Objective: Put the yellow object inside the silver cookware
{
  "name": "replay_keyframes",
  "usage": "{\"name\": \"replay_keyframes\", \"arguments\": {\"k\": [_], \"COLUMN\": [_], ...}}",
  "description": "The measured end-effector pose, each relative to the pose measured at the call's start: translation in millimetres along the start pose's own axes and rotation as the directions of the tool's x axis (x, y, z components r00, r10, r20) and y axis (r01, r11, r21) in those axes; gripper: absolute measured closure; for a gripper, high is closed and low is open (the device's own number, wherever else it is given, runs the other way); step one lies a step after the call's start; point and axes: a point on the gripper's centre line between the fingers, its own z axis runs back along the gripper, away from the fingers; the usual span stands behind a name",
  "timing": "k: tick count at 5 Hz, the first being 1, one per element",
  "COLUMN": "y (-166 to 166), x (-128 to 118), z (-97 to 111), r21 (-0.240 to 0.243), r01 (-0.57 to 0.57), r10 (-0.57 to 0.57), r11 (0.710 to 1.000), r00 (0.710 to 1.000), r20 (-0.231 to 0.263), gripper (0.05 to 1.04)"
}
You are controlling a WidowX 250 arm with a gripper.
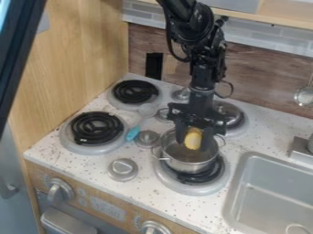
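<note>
Yellow object [193,138] held by the end effector [194,140] at the pot [191,159]. The fingers are closed upon the object from two opposite sides, a placement that leaves its lower end free to enter first. It stands roughly upright, its length directed toward the pot's floor, and appears within or just above the mouth; whether it touches the metal cannot be told. The arm [202,77] hangs almost vertically over the pot, so that the fingers may pass inside the rim with little sideways contact.

The pot sits on the front right burner [171,183], its mouth upward, and is thus supported from below to receive the object. Its two side handles project outside the rim, away from the opening. A covered pan [229,112] occupies the rear right burner, behind the pot. A blue utensil [132,133] lies on the worktop [55,151] to the left of the pot, apart from it, and the sink [269,192] is set into the surface at the right; neither obstructs the descent.

The step in hand is judged to be the release, with the task nearly complete. A slight lowering before the fingers part would limit bouncing; parting them too widely could push against the wall and shift the pot.
</note>
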Motion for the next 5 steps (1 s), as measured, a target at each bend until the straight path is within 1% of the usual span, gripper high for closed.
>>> {"name": "replay_keyframes", "arguments": {"k": [1, 2, 3, 4, 5], "y": [1.9, 1.7, 1.0, 1.9, 1.3], "x": [-10.8, -14.4, -13.4, -18.2, -21.3], "z": [-7.6, -2.1, 26.3, 39.0, 46.8], "r21": [0.008, 0.002, -0.009, -0.008, -0.015], "r01": [-0.009, 0.011, 0.033, 0.047, 0.048], "r10": [0.009, -0.011, -0.033, -0.046, -0.047], "r11": [1.0, 1.0, 0.999, 0.999, 0.999], "r00": [0.999, 1.0, 0.998, 0.995, 0.994], "r20": [-0.036, -0.028, 0.053, 0.084, 0.097], "gripper": [0.423, 0.124, 0.065, 0.081, 0.085]}}
